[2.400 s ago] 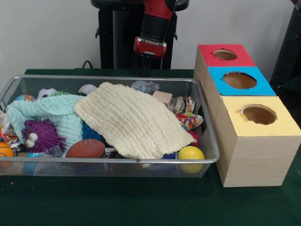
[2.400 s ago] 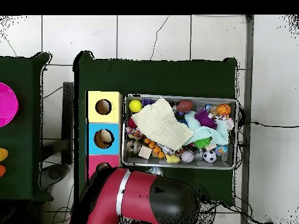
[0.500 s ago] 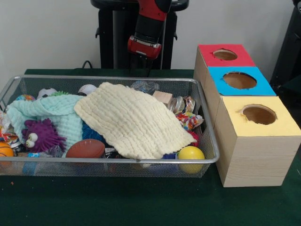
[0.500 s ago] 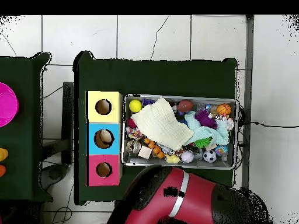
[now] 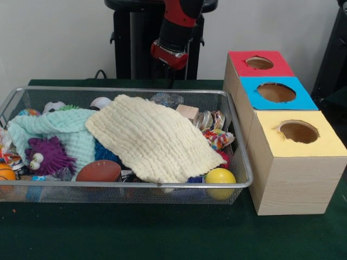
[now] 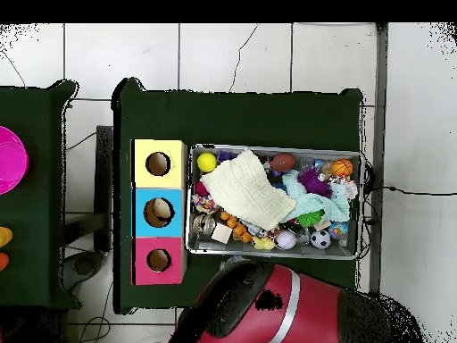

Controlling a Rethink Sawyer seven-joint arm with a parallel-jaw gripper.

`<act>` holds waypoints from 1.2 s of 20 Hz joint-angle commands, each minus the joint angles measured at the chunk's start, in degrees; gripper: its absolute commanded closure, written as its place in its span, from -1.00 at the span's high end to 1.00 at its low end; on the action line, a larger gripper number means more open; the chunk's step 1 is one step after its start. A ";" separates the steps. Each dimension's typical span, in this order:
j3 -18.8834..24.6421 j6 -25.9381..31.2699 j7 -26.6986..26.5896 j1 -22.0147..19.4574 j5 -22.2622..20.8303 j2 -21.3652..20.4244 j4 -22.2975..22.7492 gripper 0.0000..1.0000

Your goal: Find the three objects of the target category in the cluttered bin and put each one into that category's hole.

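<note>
The silver wire-mesh bin (image 5: 130, 89) stands on the green table and also shows in the overhead view (image 6: 272, 148). It holds a cream cloth (image 5: 152, 138) over the middle, a mint cloth (image 5: 59, 127), a purple spiky toy (image 5: 46, 154), a brown football (image 5: 98, 170), a yellow ball (image 5: 220, 176), a wooden block (image 5: 188, 112) and a basketball (image 6: 342, 167). My gripper (image 5: 172, 67) hangs above the bin's far rim, dark against the pedestal. It holds nothing that I can see. In the overhead view the red arm (image 6: 268, 308) hides it.
Three wooden boxes with round holes stand in a row beside the bin: red-topped (image 5: 259, 62), blue-topped (image 5: 276, 92), yellow-topped (image 5: 298, 131). In the overhead view the blue box's hole (image 6: 158, 212) shows a pale object inside. A pink round thing (image 6: 9, 161) lies on a side table.
The arm has swung away from the red box's side to behind the bin's long edge. The wrist has shifted slightly and turned. Nothing in the bin has moved.
</note>
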 commanded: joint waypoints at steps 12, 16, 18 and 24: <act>12.26 9.32 37.08 -5.69 6.57 7.38 -4.48 1.00; 11.33 7.20 39.60 -5.43 5.51 8.51 -4.56 1.00; 10.80 7.71 39.69 -4.78 6.26 9.02 -5.19 1.00; 10.31 8.31 39.70 -4.03 5.65 15.07 -11.54 1.00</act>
